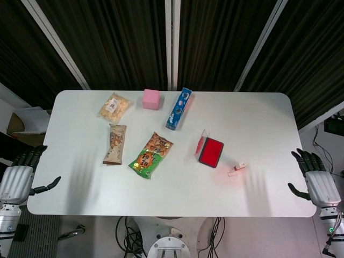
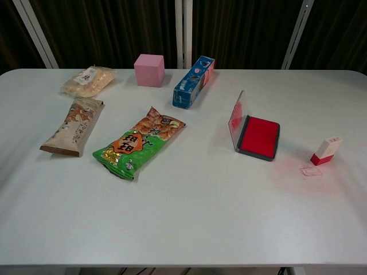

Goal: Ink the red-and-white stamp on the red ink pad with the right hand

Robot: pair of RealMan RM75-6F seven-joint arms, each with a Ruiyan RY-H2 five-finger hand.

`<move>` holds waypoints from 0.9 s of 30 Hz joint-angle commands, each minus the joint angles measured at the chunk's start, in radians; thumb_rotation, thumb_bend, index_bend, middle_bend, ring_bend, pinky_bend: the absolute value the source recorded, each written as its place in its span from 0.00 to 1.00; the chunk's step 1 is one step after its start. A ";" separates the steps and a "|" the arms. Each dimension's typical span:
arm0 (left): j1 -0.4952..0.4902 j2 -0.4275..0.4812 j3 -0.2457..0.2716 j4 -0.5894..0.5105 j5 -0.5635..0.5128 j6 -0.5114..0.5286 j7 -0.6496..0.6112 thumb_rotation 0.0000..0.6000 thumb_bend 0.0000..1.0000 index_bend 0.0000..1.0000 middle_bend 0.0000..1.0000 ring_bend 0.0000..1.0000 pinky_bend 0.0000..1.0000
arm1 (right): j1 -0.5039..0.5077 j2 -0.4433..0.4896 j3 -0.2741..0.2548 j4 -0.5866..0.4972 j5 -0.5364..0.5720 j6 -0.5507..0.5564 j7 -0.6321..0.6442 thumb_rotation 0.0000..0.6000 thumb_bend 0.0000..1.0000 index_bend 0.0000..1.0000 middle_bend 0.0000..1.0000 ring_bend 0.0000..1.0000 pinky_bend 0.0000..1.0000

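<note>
The red-and-white stamp (image 1: pixel 239 166) (image 2: pixel 326 151) stands on the white table right of the red ink pad (image 1: pixel 210 151) (image 2: pixel 259 137), whose clear lid (image 2: pixel 235 119) is tipped up on its left side. A faint red stamped outline (image 2: pixel 311 171) marks the table just in front of the stamp. My right hand (image 1: pixel 317 183) hangs off the table's right edge, fingers spread, holding nothing, well away from the stamp. At the left edge my left hand (image 1: pixel 19 176) is likewise spread and empty. Neither hand shows in the chest view.
A pink cube (image 1: pixel 151 99), a blue box (image 1: pixel 179 108), a pale snack bag (image 1: pixel 114 107), a brown snack bag (image 1: pixel 115 143) and a green-orange snack bag (image 1: pixel 151 155) lie on the left and middle of the table (image 1: pixel 258 118). Cables lie on the floor beyond the right edge.
</note>
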 commanded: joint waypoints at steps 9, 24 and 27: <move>-0.005 0.001 -0.001 -0.004 0.001 -0.007 0.009 0.48 0.17 0.11 0.12 0.12 0.21 | 0.083 0.004 0.004 -0.016 -0.021 -0.104 -0.103 1.00 0.18 0.00 0.00 0.00 0.00; -0.001 -0.017 0.011 0.014 -0.002 -0.017 -0.003 0.48 0.17 0.11 0.12 0.12 0.21 | 0.243 -0.256 0.050 0.118 0.023 -0.275 -0.413 1.00 0.18 0.00 0.11 0.00 0.00; -0.001 -0.017 0.010 0.021 -0.005 -0.019 -0.012 0.48 0.17 0.11 0.12 0.12 0.21 | 0.254 -0.301 0.049 0.152 0.028 -0.282 -0.403 1.00 0.18 0.05 0.15 0.00 0.00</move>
